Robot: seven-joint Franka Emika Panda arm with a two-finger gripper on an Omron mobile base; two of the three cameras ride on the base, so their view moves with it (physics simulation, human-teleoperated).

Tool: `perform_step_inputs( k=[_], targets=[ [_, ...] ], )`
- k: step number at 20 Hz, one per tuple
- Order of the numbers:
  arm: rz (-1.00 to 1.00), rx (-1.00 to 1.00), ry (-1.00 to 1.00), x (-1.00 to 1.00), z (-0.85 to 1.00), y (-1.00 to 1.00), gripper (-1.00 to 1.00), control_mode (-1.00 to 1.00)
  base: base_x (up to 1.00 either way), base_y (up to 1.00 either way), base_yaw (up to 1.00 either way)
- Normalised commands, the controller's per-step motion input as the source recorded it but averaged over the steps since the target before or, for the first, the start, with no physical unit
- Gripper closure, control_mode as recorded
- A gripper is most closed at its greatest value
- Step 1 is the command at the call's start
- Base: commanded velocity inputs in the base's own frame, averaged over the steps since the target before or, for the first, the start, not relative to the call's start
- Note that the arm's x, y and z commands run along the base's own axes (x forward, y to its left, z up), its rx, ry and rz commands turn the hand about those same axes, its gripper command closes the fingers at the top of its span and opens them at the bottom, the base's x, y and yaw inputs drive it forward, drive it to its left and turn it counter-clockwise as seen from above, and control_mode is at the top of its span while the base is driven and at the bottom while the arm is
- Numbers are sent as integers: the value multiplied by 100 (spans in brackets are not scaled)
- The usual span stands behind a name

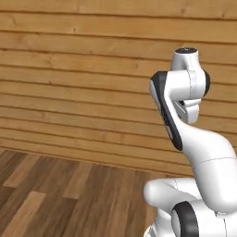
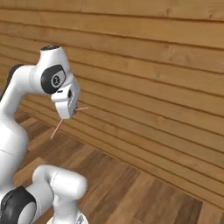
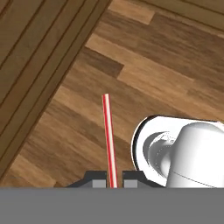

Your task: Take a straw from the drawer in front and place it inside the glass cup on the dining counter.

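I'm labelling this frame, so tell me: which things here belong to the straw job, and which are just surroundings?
Part of the job:
- straw, red, clamped between the fingertips
- gripper, shut on it, held up in the air

Just surroundings:
- plank wall
- wood floor

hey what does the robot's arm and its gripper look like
The arm is glossy white with rounded links, black bands at the joints and a black cap on top. The gripper sits under a boxy white hand; its two small fingertips are dark grey. No cables show.
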Motion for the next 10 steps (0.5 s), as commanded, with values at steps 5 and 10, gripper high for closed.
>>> perform_step_inputs(
  k=[5, 10],
  targets=[
    [0, 0, 0, 0, 0, 0, 100, 100, 100, 0, 59],
    [0, 0, 0, 0, 0, 0, 100, 100, 100, 0, 66]
  ],
)
